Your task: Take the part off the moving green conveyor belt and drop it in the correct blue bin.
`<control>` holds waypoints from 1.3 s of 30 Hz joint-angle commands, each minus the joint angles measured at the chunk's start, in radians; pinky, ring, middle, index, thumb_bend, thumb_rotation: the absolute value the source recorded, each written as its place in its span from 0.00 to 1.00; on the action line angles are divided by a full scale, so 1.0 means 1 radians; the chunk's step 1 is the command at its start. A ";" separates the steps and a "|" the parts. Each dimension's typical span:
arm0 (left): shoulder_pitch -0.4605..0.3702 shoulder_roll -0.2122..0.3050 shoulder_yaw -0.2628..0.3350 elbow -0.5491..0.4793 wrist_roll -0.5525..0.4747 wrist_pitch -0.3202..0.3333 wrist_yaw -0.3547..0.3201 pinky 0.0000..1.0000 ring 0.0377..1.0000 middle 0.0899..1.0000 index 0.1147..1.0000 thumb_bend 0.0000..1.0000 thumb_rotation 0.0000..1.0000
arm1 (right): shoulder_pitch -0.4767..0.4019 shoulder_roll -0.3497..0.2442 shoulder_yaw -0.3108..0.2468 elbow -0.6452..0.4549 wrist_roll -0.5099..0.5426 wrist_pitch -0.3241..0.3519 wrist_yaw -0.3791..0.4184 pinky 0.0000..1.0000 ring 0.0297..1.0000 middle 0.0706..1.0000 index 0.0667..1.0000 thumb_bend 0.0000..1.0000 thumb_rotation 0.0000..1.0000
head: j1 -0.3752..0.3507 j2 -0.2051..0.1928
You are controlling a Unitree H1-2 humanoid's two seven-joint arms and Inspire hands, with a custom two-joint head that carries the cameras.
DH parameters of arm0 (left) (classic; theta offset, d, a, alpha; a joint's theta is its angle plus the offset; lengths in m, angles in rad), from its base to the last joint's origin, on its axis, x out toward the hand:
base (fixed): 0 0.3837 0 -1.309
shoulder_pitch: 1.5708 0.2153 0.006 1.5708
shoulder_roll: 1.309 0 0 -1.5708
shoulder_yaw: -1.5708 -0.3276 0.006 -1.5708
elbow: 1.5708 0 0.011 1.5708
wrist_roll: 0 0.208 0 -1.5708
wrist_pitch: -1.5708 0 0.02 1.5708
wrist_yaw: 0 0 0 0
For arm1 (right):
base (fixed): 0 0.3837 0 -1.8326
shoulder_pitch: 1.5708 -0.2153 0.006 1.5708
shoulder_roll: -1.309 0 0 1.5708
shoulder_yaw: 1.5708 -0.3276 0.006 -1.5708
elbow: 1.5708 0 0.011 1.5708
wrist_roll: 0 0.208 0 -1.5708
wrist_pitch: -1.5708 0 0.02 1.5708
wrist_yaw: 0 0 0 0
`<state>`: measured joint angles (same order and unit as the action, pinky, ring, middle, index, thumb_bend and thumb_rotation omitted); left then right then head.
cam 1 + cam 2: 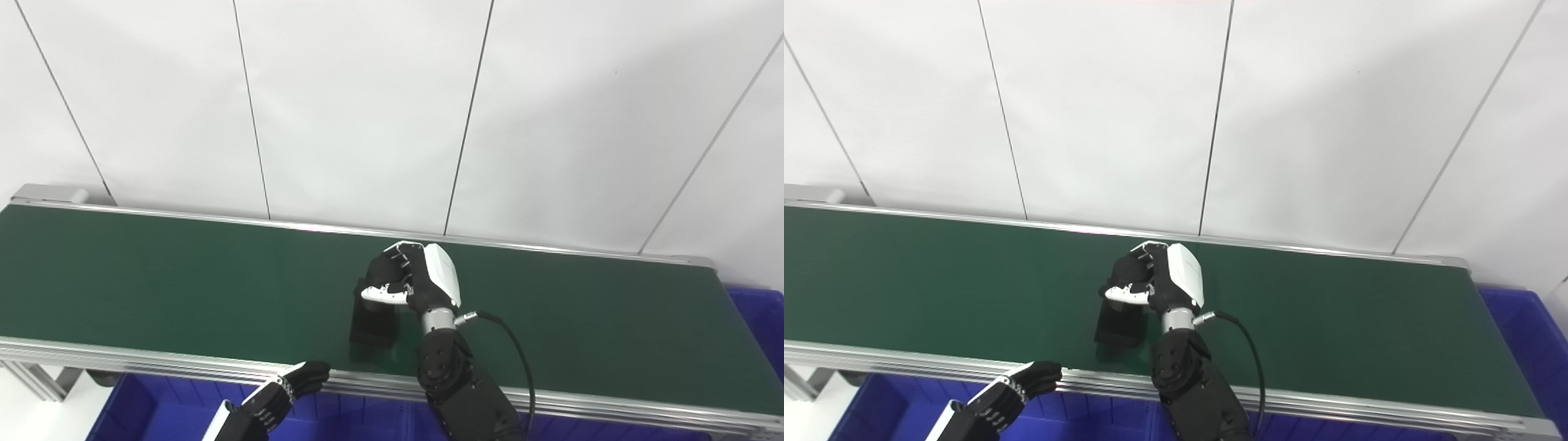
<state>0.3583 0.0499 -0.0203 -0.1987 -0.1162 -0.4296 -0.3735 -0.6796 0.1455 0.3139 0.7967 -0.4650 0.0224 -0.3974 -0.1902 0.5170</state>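
Note:
A flat black rectangular part (372, 323) sits at the middle of the green conveyor belt (153, 275), near its front edge. My right hand (409, 278) reaches over the belt and its fingers and white thumb are closed around the part's upper end. The part's lower end hangs close over the belt, with a dark reflection below it; whether it touches the belt I cannot tell. My left hand (278, 395) stays low in front of the belt's front rail, fingers loosely extended and holding nothing.
A blue bin (153, 413) lies below the belt's front rail, under my left hand. Another blue bin (759, 318) stands past the belt's right end. An aluminium frame (122, 358) edges the belt, and a white panelled wall rises behind it.

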 commanded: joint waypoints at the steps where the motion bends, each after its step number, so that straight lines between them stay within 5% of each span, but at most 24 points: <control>1: -0.010 -0.004 0.008 -0.022 -0.014 -0.040 -0.010 0.83 0.83 0.82 0.79 0.96 0.31 | -0.023 0.017 -0.005 -0.037 -0.004 -0.067 -0.035 0.35 0.45 0.52 0.41 0.49 0.00 | 0.001 0.001; 7: -0.022 -0.007 0.015 -0.012 -0.029 -0.040 -0.025 0.83 0.82 0.83 0.79 0.95 0.30 | 0.008 0.015 -0.015 -0.101 -0.010 -0.073 -0.066 0.41 0.42 0.53 0.40 0.49 0.00 | -0.003 -0.003; 10: -0.024 -0.010 0.018 -0.016 -0.027 -0.040 -0.027 0.84 0.83 0.83 0.80 0.95 0.30 | 0.038 0.008 -0.018 -0.175 -0.017 -0.058 -0.062 0.31 0.42 0.54 0.43 0.49 0.00 | -0.006 0.001; 12: -0.028 -0.011 0.020 -0.016 -0.027 -0.040 -0.030 0.83 0.82 0.82 0.79 0.96 0.30 | 0.065 0.005 -0.029 -0.233 -0.004 -0.068 -0.057 0.40 0.43 0.53 0.40 0.49 0.00 | -0.009 0.003; 17: -0.038 -0.010 0.027 -0.015 -0.027 -0.040 -0.041 0.82 0.81 0.82 0.79 0.95 0.30 | 0.142 -0.006 -0.046 -0.403 -0.012 -0.045 -0.043 0.42 0.41 0.53 0.40 0.49 0.00 | -0.022 0.010; 29: -0.065 0.008 0.015 -0.022 -0.014 -0.040 -0.047 0.82 0.82 0.83 0.81 0.94 0.33 | 0.365 -0.042 -0.055 -0.886 -0.073 0.086 0.097 0.41 0.39 0.53 0.42 0.49 0.00 | -0.055 0.055; 35: -0.070 0.020 -0.012 -0.026 -0.043 -0.040 -0.046 0.87 0.85 0.84 0.82 0.92 0.34 | 0.492 -0.037 -0.050 -1.044 -0.085 0.126 0.164 0.41 0.36 0.53 0.43 0.49 0.00 | -0.071 0.084; 39: -0.065 0.026 -0.031 -0.043 -0.044 -0.036 -0.025 0.89 0.86 0.83 0.82 0.92 0.36 | 0.569 -0.038 -0.043 -1.118 -0.095 0.135 0.198 0.41 0.43 0.52 0.40 0.49 0.00 | -0.087 0.120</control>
<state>0.2983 0.0664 -0.0447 -0.1997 -0.1393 -0.4297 -0.4107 -0.0984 0.0959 0.2652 -0.2675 -0.5472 0.1622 -0.2105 -0.2700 0.6197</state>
